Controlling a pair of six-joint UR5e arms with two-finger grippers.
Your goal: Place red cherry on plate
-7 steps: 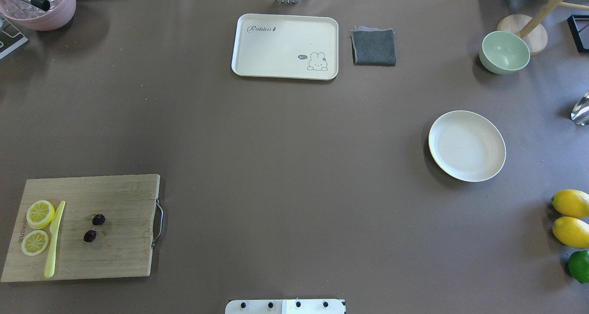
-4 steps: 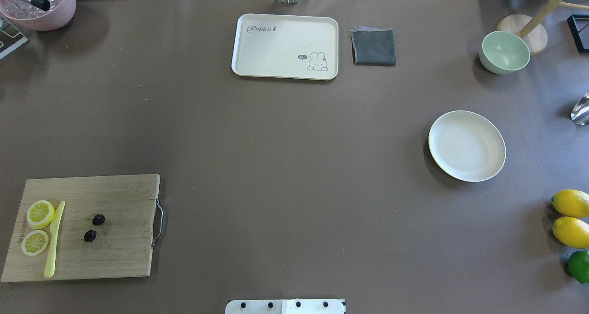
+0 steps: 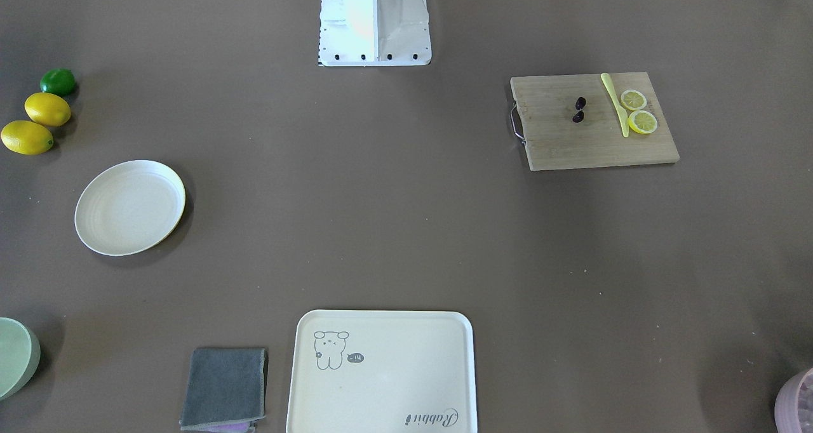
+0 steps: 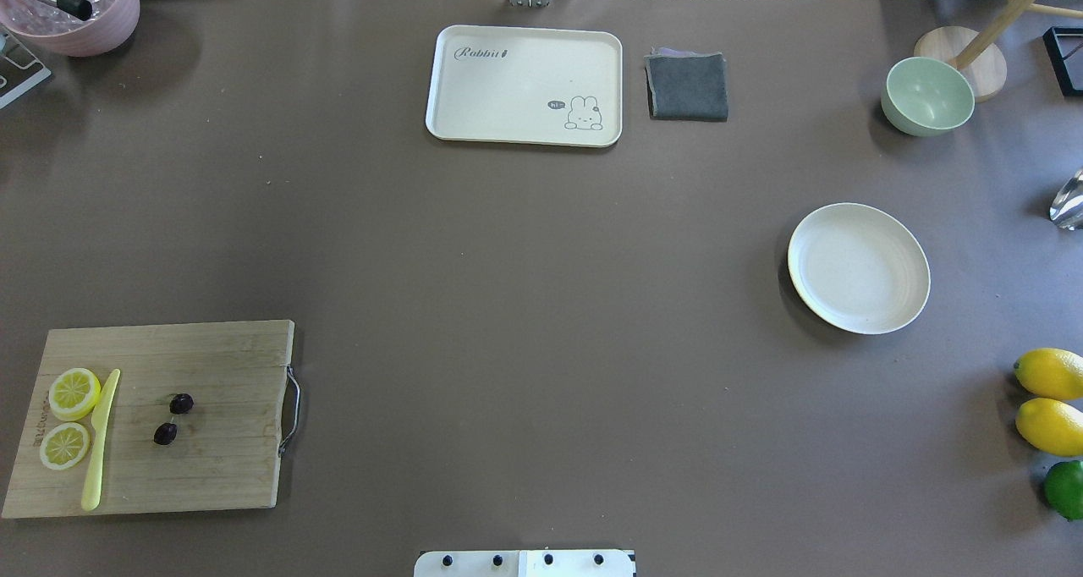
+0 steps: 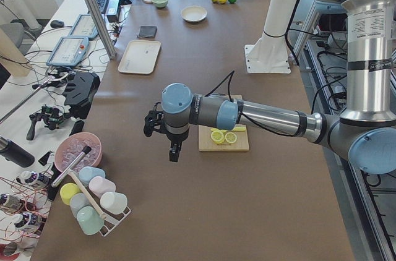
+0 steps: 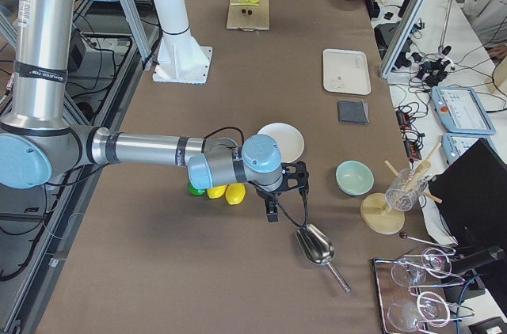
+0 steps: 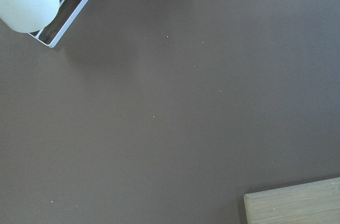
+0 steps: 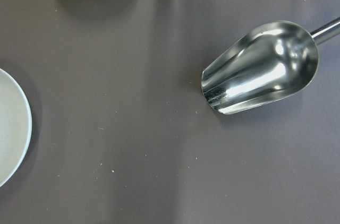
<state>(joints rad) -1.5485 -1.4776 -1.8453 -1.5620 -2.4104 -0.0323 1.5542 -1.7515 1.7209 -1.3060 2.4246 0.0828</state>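
Exterior left view shows the left gripper (image 5: 174, 149) hanging above bare table just off the outer end of the cutting board (image 4: 211, 450), toward the table's left end. Side-on like this, I cannot tell how wide its fingers stand, though there is plainly no cherry in them. Its wrist camera sees mostly brown tabletop, with one corner of the board and part of the cup rack. The right gripper (image 6: 272, 209) hangs at the opposite end near a metal scoop (image 8: 260, 67), and its opening is just as unreadable. Two red cherries lie near the middle of the board, at the table's near left corner, with a yellow knife (image 4: 100, 442) and two lemon slices (image 4: 74, 393) further out. The plate (image 4: 859, 268) sits bare toward the table's right edge, well apart from the board. Over the last second nothing on the table has shifted. To my eye the task has not begun; the reach for a cherry comes first, likely by the left arm, then a long carry across.
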